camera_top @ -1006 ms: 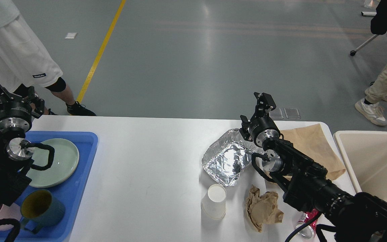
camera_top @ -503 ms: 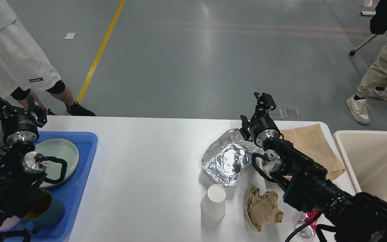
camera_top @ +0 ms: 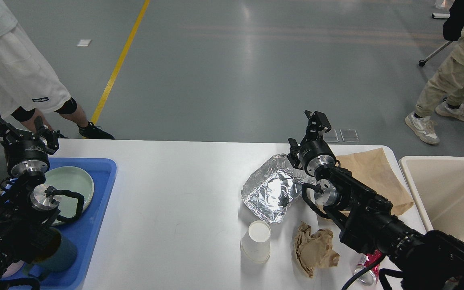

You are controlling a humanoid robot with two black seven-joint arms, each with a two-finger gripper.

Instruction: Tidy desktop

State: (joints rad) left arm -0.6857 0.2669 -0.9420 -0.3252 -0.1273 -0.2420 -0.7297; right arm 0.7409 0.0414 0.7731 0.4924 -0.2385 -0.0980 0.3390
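Grey workshop floor runs behind the white table [camera_top: 175, 193], which fills the lower half of your view and carries everything left to clear. Your right gripper [camera_top: 314, 121] hangs over the far edge of the foil tray [camera_top: 274, 189], jaws parted with nothing between them. Your left gripper [camera_top: 16, 131] sits above the blue tray [camera_top: 103, 181] near the green plate [camera_top: 71, 189], jaws spread wide and empty.

Watch the right forearm — it lies low over the brown paper bag [camera_top: 373, 177] and close to the crumpled paper [camera_top: 314, 249] and paper cup [camera_top: 256, 241]. Swing it away from the beige bin [camera_top: 449, 193] carelessly and you could tip the cup or sweep litter off the table edge. The foil is thin, so a shallow pinch would likely tear or slip. A bystander's legs [camera_top: 46, 100] stand just behind the left arm — reach back and you risk contact.

Against a second ago, your left arm has shifted right and lower over the plate, while the right arm has not moved.
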